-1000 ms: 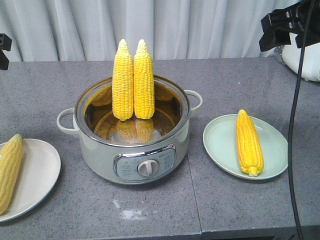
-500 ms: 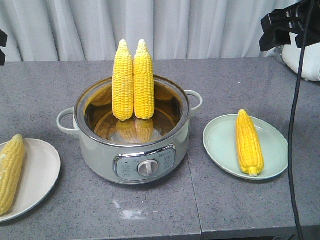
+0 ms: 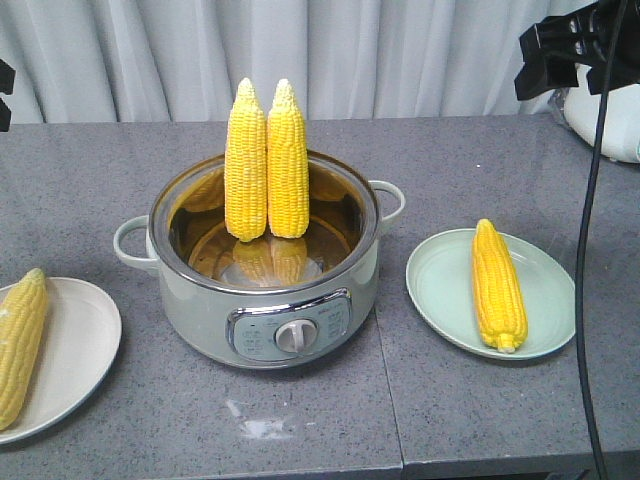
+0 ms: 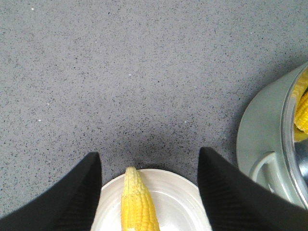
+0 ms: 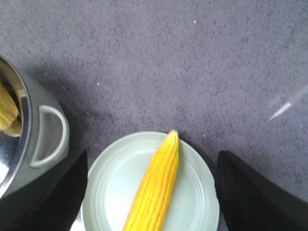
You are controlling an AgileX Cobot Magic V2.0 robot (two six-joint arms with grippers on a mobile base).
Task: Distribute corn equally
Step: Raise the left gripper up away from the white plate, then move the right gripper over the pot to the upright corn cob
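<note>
Leaning tip-up in the electric pot [image 3: 200, 310] at centre, two corn cobs [image 3: 266, 165] offer easy grasps, probably one per plate; a cob [image 3: 20, 345] lies on the white plate [image 3: 80, 340] at nine o'clock, another cob [image 3: 498, 285] on the green plate [image 3: 440, 285] at three. Left gripper [image 4: 149, 153] and right gripper [image 5: 153, 153] hover downward-facing above their plates, jaws spread, empty.

A grey speckled desk [image 3: 480, 160] carries a pot [image 3: 200, 310] at centre, a white plate [image 3: 75, 340] on the left, a green plate [image 3: 440, 280] on the right, and a pale smear [image 3: 258, 427] near the front edge.
</note>
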